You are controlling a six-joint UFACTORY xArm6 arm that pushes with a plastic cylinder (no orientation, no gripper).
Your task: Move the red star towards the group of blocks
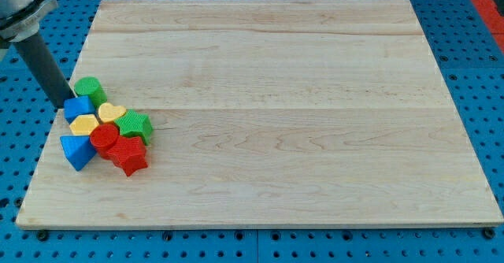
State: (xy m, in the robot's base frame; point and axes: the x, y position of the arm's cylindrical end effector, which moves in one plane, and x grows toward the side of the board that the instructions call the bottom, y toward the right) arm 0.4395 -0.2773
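A: Item one, my tip (62, 105)?
B: At the board's (315, 137) left edge, touching the blue block (78, 108), beside the green block (89, 89). A bare rod, no jaws to open or close.
A: Red star (130, 154)?
B: Bottom right of the cluster, against the red block (103, 137).
A: Others?
B: Yellow heart (112, 112), yellow block (83, 124), green star (135, 125), blue triangle (76, 150). No containers.

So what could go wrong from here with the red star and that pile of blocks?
1. My tip sits at the pile's upper left, across from the red star; moving straight there would likely scatter the blue block.
2. The pile lies near the board's left edge, so the blue triangle might slide off.
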